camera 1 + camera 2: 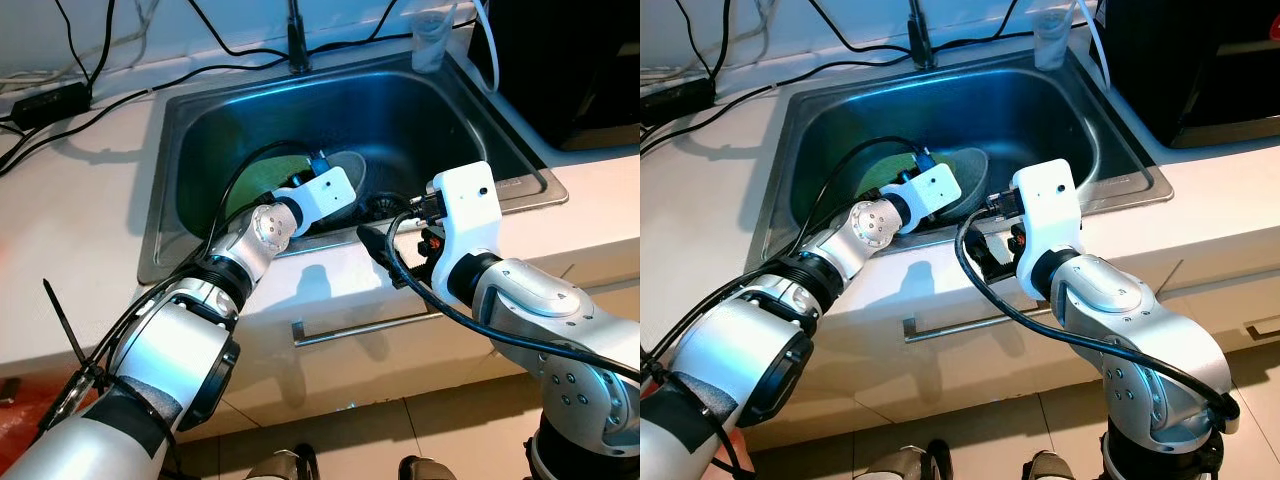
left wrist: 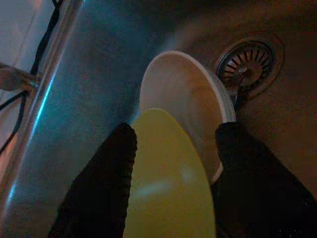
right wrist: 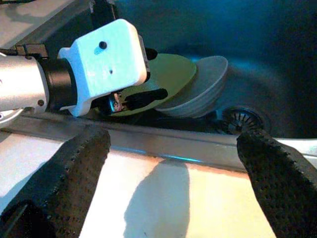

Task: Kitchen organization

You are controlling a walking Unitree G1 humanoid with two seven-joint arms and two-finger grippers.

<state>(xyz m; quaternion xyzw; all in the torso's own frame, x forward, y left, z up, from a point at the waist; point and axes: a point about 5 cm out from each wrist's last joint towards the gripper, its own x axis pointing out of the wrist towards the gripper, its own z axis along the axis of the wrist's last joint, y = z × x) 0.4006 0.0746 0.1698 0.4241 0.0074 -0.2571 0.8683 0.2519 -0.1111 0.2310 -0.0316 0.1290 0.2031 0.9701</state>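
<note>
A yellow-green plate [image 1: 252,182] lies tilted in the steel sink [image 1: 400,110], resting against a white bowl [image 1: 352,166] near the drain [image 2: 247,62]. My left gripper [image 2: 177,130] reaches down into the sink and stands open, one black finger [image 2: 106,178] on each side of the yellow-green plate [image 2: 168,188], with the white bowl [image 2: 183,94] just beyond the tips. My right gripper [image 3: 173,140] hovers open over the counter strip in front of the sink, holding nothing, and faces the left wrist housing [image 3: 101,64].
A faucet base [image 1: 297,45] and a clear cup [image 1: 430,40] stand behind the sink. Black cables [image 1: 120,95] and a power brick [image 1: 45,105] lie on the white counter at left. A black appliance [image 1: 580,60] stands at right. A drawer handle [image 1: 360,325] sits below the counter edge.
</note>
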